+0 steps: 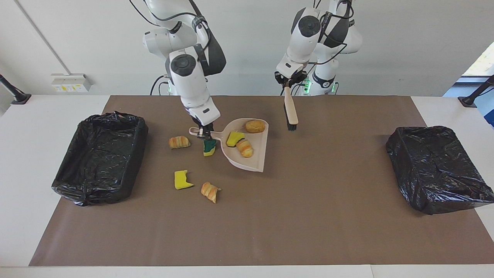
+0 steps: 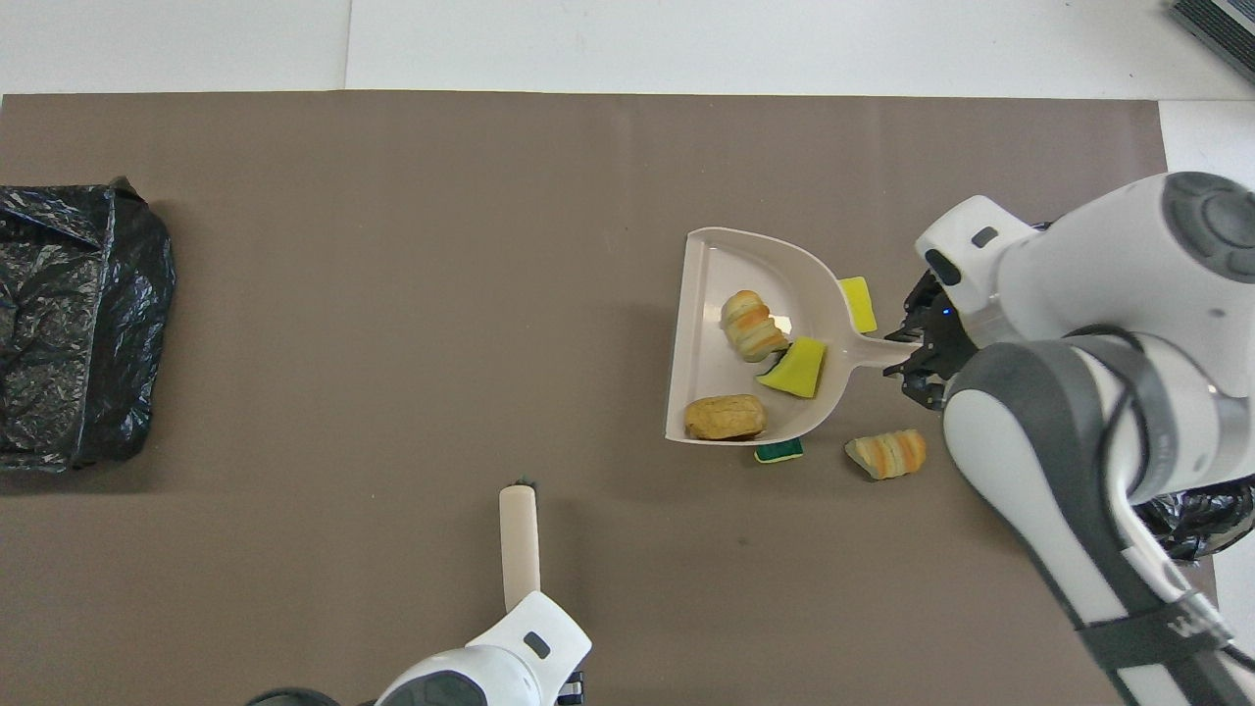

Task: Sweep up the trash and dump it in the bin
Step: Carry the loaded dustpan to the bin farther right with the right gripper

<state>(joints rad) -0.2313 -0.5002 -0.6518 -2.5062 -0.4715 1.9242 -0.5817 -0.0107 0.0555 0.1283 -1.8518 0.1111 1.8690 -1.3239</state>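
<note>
A white wall backs a white table (image 1: 23, 154) covered by a brown mat (image 1: 308, 216). In the facing view, the right gripper (image 1: 203, 132) pinches the handle of the beige plastic dustpan (image 1: 252, 164), lifted over the mat's middle. In the pan lie 3 pieces of trash: a brown bread roll (image 1: 255, 126), a yellow-and-green sponge bit (image 1: 234, 138) and a striped croissant piece (image 1: 245, 148). On the mat toward the right arm's end lie 4 more: a croissant piece (image 1: 179, 142), a green-and-yellow sponge bit (image 1: 209, 148), a yellow sponge bit (image 1: 181, 180) and another croissant piece (image 1: 210, 191). The left gripper (image 1: 287, 83), fingers clamped on the handle, holds the beige brush (image 1: 290, 110) raised, bristles down. A black-lined bin (image 1: 100, 152) sits at one end edge, a second black-bagged bin (image 1: 440, 168) at the other

In the overhead view, the dustpan (image 2: 701, 343) covers part of the loose scraps; the brush (image 2: 518, 534) points away from the robots
</note>
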